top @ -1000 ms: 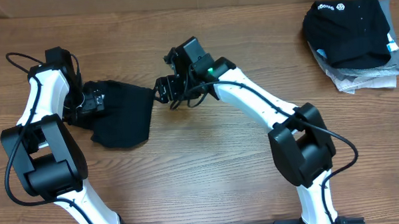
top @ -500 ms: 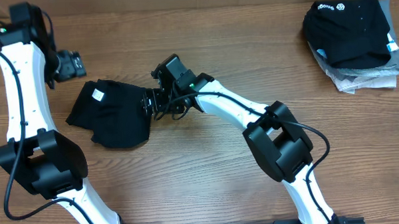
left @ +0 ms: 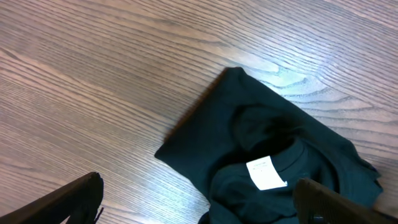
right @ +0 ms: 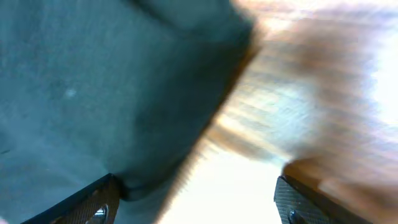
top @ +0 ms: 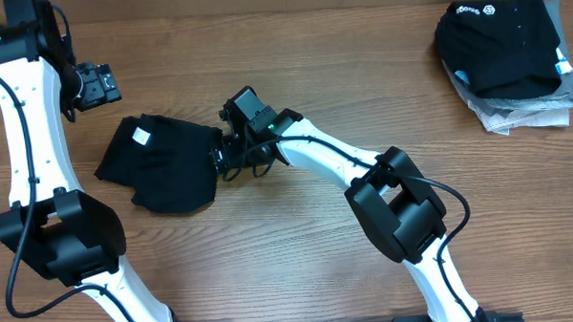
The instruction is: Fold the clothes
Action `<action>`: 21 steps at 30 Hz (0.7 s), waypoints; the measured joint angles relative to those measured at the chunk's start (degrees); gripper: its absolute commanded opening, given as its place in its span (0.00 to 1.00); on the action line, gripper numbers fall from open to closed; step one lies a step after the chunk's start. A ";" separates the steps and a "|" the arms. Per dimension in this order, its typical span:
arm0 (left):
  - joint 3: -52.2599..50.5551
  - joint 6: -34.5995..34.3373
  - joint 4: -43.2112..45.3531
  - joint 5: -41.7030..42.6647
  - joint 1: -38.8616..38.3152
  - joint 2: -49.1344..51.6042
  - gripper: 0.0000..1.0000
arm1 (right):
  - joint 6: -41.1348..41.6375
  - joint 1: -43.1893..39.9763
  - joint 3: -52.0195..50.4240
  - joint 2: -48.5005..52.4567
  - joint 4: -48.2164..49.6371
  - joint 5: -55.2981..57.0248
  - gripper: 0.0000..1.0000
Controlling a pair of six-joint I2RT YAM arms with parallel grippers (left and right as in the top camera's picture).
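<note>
Black T-shirt [top: 163,170] is lying crumpled and partly folded on the left-centre of the wooden table [top: 292,46], white neck label [top: 140,137] facing up. I am holding my left gripper [top: 97,84] over bare wood up and left of the shirt, clear of it, with the jaws spread wide and nothing in them. I am keeping my right gripper [top: 221,158] at the shirt's right edge, jaws also wide. In the wrist view one finger [right: 87,202] is sitting at the fabric edge and the other is over wood, so nothing is being pinched. My right forearm is stretching across mid-table, and its wrist is hiding part of the shirt's right edge from overhead. At the far right corner a folded black garment with white logo [top: 497,39] is resting on grey and white pieces [top: 524,113], well apart from everything. Compared with a second ago, my left gripper has come off the shirt's left end, so the label is now showing. My right gripper has moved down, closer to the table. The stack is unchanged.
</note>
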 measured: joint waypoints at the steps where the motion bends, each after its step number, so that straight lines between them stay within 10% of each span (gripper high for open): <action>1: 0.00 -0.15 0.04 0.09 0.00 0.00 1.00 | -1.14 0.00 0.02 0.00 0.15 1.09 0.84; 10: 0.00 -0.35 0.09 0.42 0.00 0.00 1.00 | -5.88 0.24 1.11 0.04 -1.07 6.05 0.98; 21: -13.35 1.90 -0.50 5.01 -0.04 0.02 1.00 | -12.35 -5.01 30.45 0.76 -32.11 4.35 1.00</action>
